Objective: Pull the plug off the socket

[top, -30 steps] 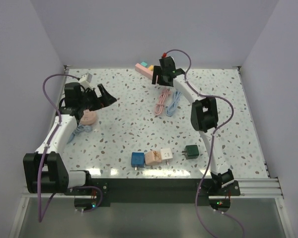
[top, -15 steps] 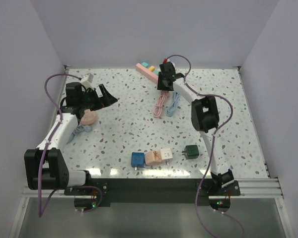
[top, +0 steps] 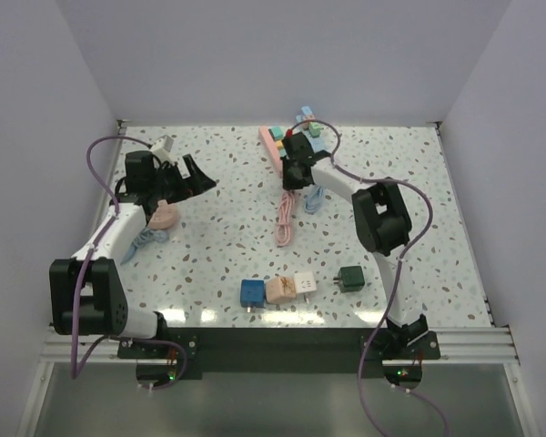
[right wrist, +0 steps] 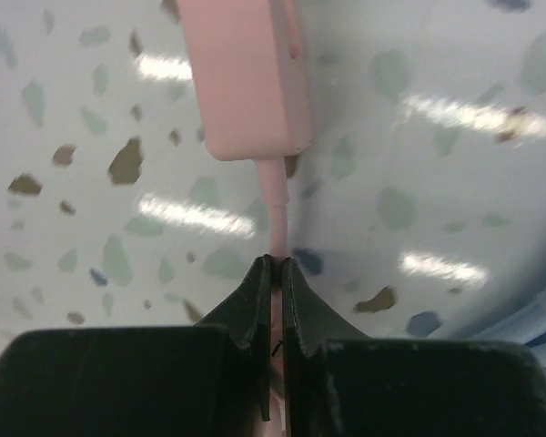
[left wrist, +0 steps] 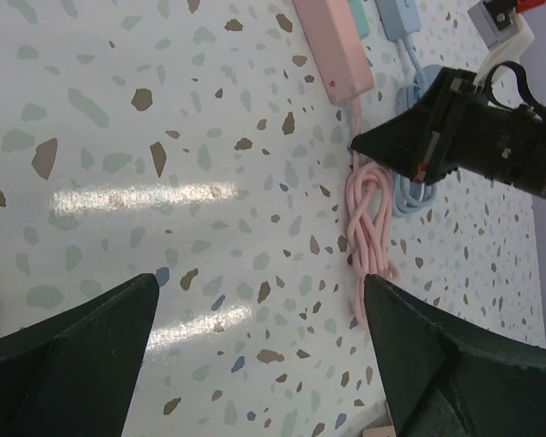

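A pink socket strip [top: 273, 146] lies at the back of the table, also seen as the strip [left wrist: 332, 45] and close up as the strip [right wrist: 246, 73]. Teal and blue pieces [top: 311, 126] at its far end look like the plug, partly hidden by my right arm. The strip's pink cable [right wrist: 275, 209] runs to a loose coil [top: 283, 218]. My right gripper [right wrist: 275, 266] is shut on that cable just below the strip's end, and shows as the right gripper [top: 290, 180]. My left gripper [top: 198, 173] hangs open over bare table, its jaws wide in the left wrist view [left wrist: 259, 282].
A blue cable coil [top: 316, 196] lies beside the pink one. A peach adapter [top: 164, 217] and a pale blue cable [top: 146, 238] sit under my left arm. Blue [top: 251, 291], peach [top: 278, 289], white [top: 305, 284] and dark green [top: 351, 278] adapters stand near the front edge.
My right gripper has closed on the pink cable and come nearer. The strip has swung and slid with it, and the pink coil has stretched toward me. The left arm has hardly moved.
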Robot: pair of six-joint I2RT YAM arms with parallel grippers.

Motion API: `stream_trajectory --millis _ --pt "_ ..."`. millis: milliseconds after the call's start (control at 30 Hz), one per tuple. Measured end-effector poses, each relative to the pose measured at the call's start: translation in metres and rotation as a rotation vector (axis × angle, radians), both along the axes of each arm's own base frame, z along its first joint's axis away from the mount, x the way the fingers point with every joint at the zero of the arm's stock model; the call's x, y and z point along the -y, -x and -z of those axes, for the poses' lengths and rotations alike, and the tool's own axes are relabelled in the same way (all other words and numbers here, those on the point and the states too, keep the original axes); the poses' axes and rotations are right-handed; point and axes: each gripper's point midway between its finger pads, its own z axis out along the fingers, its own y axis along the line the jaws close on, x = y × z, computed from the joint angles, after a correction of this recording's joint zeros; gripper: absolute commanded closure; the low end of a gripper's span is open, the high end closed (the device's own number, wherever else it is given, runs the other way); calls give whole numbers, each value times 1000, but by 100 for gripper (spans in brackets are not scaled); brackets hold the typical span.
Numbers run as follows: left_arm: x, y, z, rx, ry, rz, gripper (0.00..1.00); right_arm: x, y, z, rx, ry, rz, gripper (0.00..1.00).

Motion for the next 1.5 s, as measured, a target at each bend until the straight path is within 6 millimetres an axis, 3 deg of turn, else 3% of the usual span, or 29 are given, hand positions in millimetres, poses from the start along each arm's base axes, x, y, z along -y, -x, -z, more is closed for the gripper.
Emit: stream_trajectory --millis 100,233,267,333,400,467,600,700,833,1033,1100,1200,1500 --pt "-3 -5 11 -26 -6 -21 0 -34 42 2 -36 -23 -78 100" --pt "-5 -7 29 -74 -13 -41 0 -79 104 4 -90 -69 -177 89" --pt "-6 -8 32 -82 -16 -46 0 -88 118 5 -104 -80 -197 76" --pt "-7 -8 34 -88 -21 -52 0 -103 139 4 -135 -109 -233 66" --pt "-8 -9 35 -88 -24 -56 0 -110 146 2 -151 -133 -250 50" --pt "-9 -9 35 -88 -28 -61 0 -113 147 -3 -163 -160 -259 39" --pt "-10 -10 34 -84 -35 -71 0 -110 144 -14 -158 -186 -260 4" --pt "-11 -10 31 -75 -37 -76 0 -104 135 -32 -126 -204 -244 1" --pt "-9 -10 32 -77 -53 -80 0 -83 113 -80 -26 -233 -185 1" --pt "7 -20 39 -97 -90 -73 0 -26 81 -169 171 -318 -64 2" --pt "17 -27 44 -110 -97 -72 0 -11 77 -182 202 -329 -38 1" --pt "36 -37 53 -141 -101 -83 0 -9 75 -183 207 -333 -37 1" --pt "108 -85 53 -218 -68 -213 0 -9 98 -140 108 -293 -51 1"
